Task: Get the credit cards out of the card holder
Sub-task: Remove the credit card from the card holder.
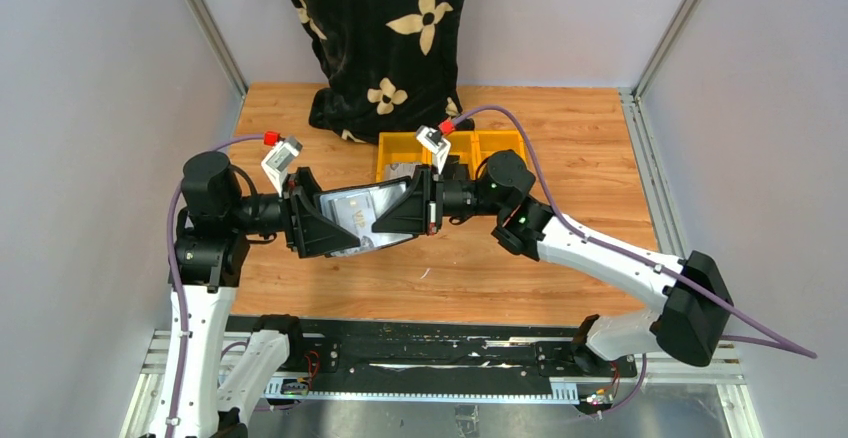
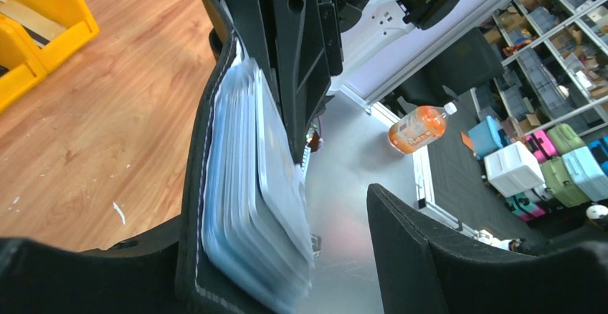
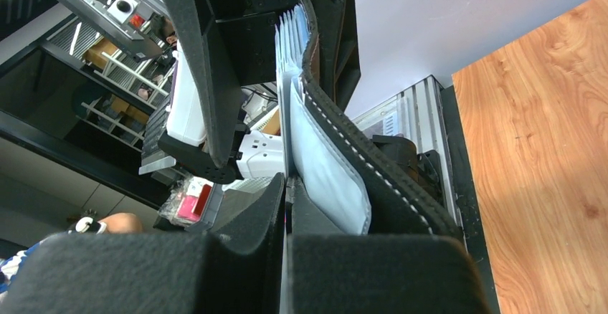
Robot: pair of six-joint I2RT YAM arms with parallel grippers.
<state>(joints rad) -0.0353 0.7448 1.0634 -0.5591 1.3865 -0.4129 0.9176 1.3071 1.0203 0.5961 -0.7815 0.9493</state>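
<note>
Centrally, above the wooden table (image 1: 560, 158), the card holder (image 2: 197, 149) hangs open and bowed between the left gripper (image 1: 318, 220) at 9 o'clock and the right gripper (image 1: 412, 208) at 3 o'clock. Left jaws stand wide: the holder's black cover leans on one finger, and a clear gap separates its sleeves from the other. Right jaws are nearly closed, pinching a thin pale layer of the holder's inside; whether that layer is a card or a sleeve cannot be told. Risk: with only one firm pinch, the holder may swing or slip out, and a pull on a sleeve instead of a card would drag the whole wallet along; loosened cards could drop toward the near edge at 6 o'clock. Contents: the credit cards (image 1: 352, 214) sit in the grey-blue slots, none yet out. Yellow bins (image 1: 497, 145) stand just beyond at 12 o'clock; the left compartment holds a pale flat item, unidentifiable.
</note>
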